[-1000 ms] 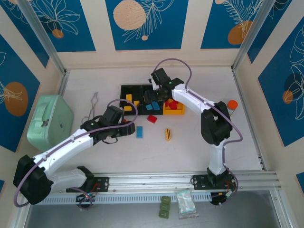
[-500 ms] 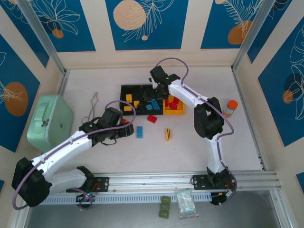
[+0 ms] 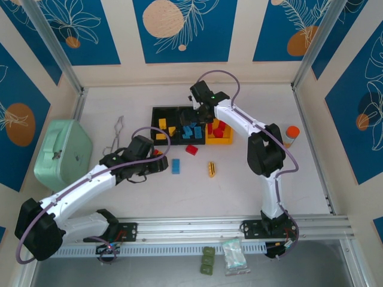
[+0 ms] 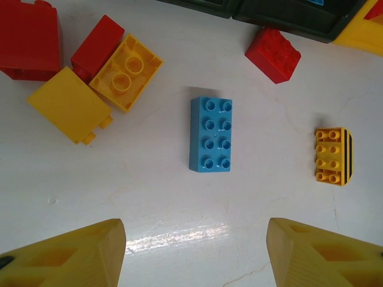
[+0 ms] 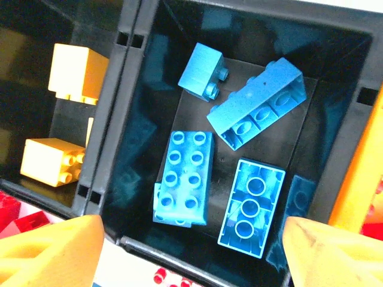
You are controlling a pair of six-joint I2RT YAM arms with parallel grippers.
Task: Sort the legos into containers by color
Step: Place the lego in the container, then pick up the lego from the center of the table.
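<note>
Three joined containers stand at the table's middle: a black bin (image 3: 159,124) with yellow legos, a black middle bin (image 3: 190,130) with several blue legos (image 5: 182,176), and a yellow bin (image 3: 219,135) with red ones. My right gripper (image 5: 194,254) hangs open over the middle bin, with nothing between its fingers. My left gripper (image 4: 194,254) is open well above the table, and a loose blue brick (image 4: 210,134) lies ahead of it. A red brick (image 4: 273,55) and a yellow striped brick (image 4: 334,156) lie to its right. Yellow (image 4: 125,73) and red (image 4: 30,39) bricks are clustered to its left.
A mint-green lidded box (image 3: 63,149) sits at the left wall. Metal tongs (image 3: 115,134) lie between the box and the bins. An orange-capped bottle (image 3: 291,134) stands at the right behind the right arm. Small bags (image 3: 233,256) lie below the front rail.
My right gripper's jaws have spread wider over the middle black bin, and more blue shows in that bin now. The left arm has not moved.
</note>
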